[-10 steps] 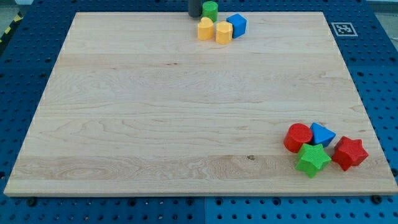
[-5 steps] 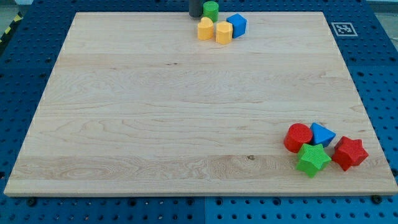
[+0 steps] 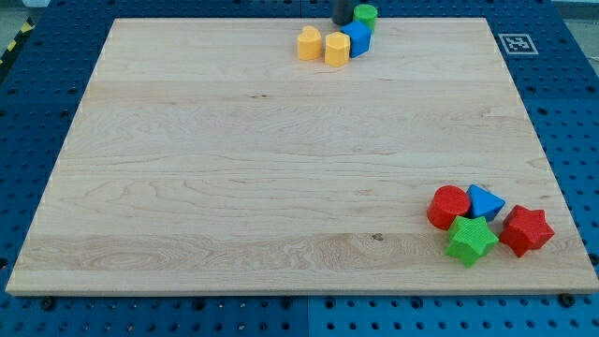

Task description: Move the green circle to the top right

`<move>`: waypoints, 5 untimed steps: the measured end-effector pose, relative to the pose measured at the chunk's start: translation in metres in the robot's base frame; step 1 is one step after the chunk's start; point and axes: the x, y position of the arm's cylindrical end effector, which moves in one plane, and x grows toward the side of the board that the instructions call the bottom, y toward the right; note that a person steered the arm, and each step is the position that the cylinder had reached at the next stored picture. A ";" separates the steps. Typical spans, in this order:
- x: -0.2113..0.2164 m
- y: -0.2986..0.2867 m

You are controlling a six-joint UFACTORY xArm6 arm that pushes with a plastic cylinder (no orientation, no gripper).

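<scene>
My tip (image 3: 343, 21) presses the left side of the small green circle block (image 3: 365, 14) at the wooden board's (image 3: 281, 187) top edge, placed to shove it rightward; the rod carries no jaws.

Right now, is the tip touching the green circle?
Touching, as far as the camera view shows: my tip sits right against the view's left side of the green circle, with no board visible between them.

My tip (image 3: 343, 22) stands upright at the view's top edge, its rod cut off above.
</scene>
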 end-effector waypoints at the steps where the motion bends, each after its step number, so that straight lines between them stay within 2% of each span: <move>1: -0.002 0.016; 2: -0.003 0.029; 4: -0.003 0.105; 5: -0.003 0.107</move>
